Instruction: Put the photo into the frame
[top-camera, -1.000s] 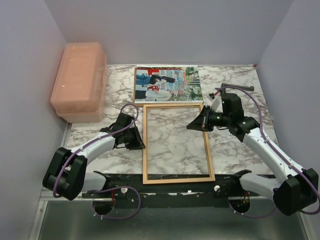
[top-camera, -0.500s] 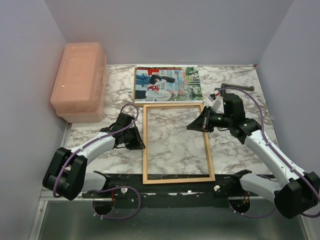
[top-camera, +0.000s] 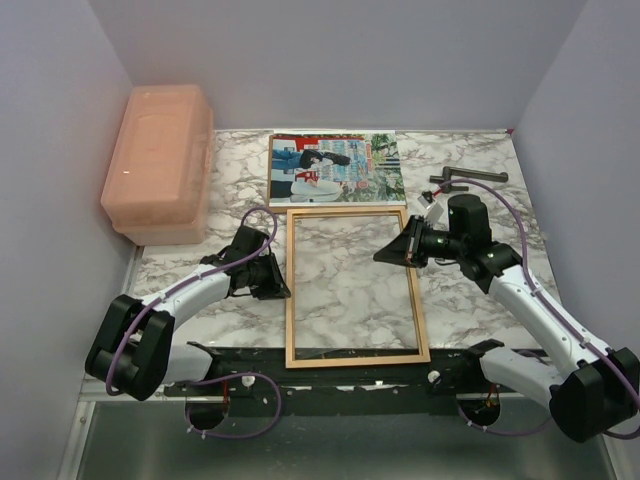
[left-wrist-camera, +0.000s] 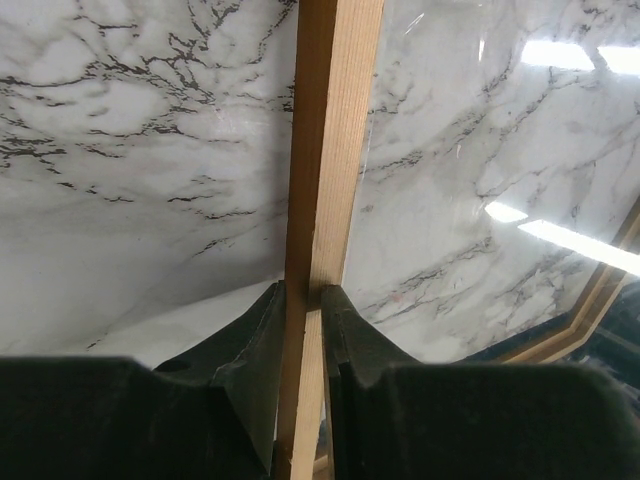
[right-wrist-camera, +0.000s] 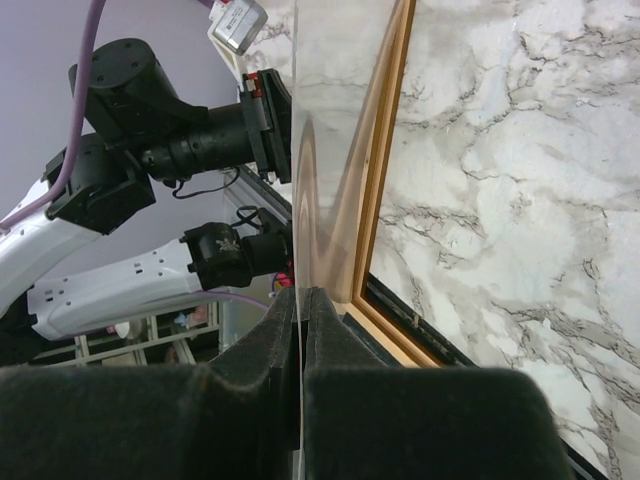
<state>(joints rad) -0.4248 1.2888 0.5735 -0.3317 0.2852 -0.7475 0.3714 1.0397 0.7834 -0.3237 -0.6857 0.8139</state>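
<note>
The photo (top-camera: 336, 168) lies flat at the back of the marble table, just beyond the frame's far rail. The thin wooden frame (top-camera: 355, 358) lies in the middle. My left gripper (top-camera: 277, 281) is shut on the frame's left rail (left-wrist-camera: 335, 150), one finger on each side of the wood (left-wrist-camera: 303, 295). My right gripper (top-camera: 387, 252) hovers over the frame's right side, shut on the edge of a clear pane (right-wrist-camera: 325, 120). In the right wrist view this pane runs edge-on out of the fingers (right-wrist-camera: 300, 296), with the frame's rail (right-wrist-camera: 385, 180) beside it.
A pink plastic box (top-camera: 160, 160) stands at the back left against the wall. A dark metal tool (top-camera: 465, 178) lies at the back right behind my right arm. Grey walls close in the table on three sides.
The right arm's wrist has dropped back a little toward the near edge, while its fingers stay over the frame's right side. The left arm, frame and photo have not moved.
</note>
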